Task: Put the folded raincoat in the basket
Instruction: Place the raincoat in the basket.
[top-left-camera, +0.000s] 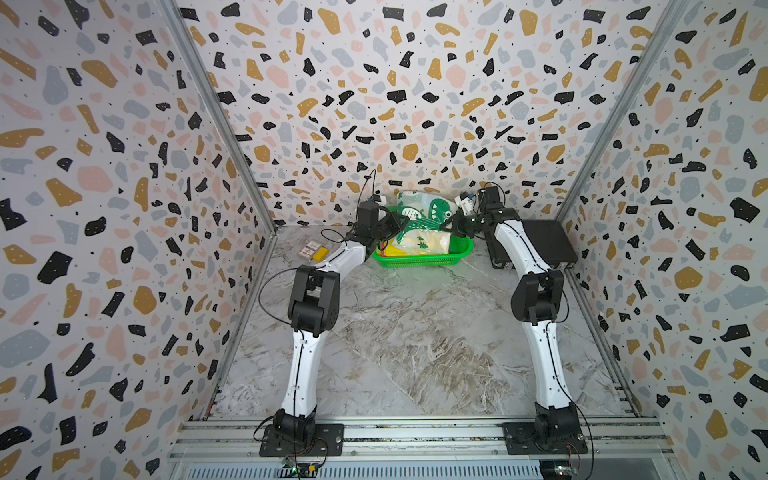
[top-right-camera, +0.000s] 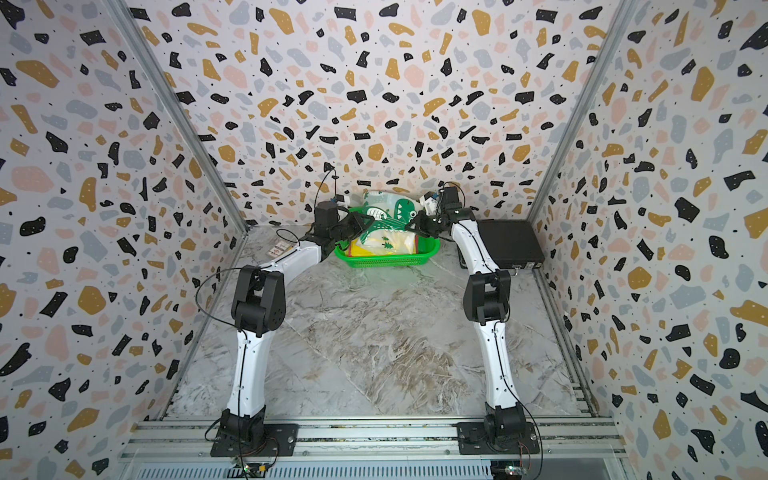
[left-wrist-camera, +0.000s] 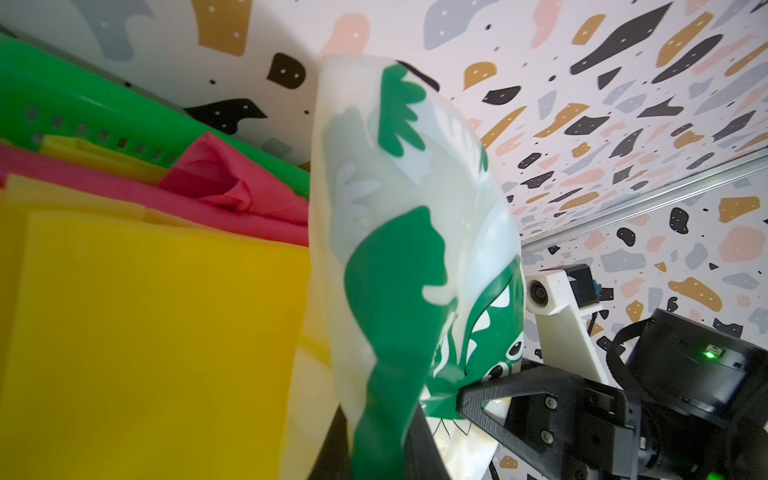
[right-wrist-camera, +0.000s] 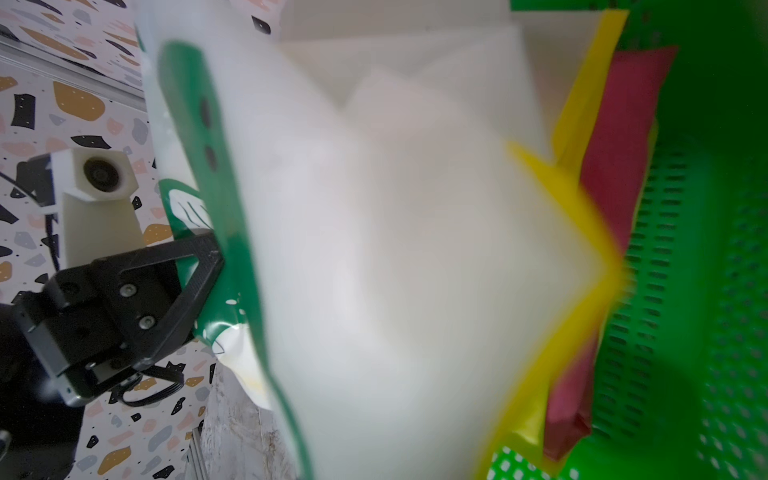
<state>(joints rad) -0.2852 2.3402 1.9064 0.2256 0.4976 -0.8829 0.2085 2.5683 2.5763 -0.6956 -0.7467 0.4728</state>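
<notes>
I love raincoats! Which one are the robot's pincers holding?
The white one with green dinosaurs: the left pincer and right pincer pinch it, while the yellow one and pink one lie in the basket.

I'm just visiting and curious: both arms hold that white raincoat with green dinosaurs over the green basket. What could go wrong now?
The white plastic raincoat printed with green dinosaurs stands tall above the green mesh plastic basket, so it might flop over the rim when released. The left fingers and right fingers pinch only its edges; uneven release could unfold it.
</notes>
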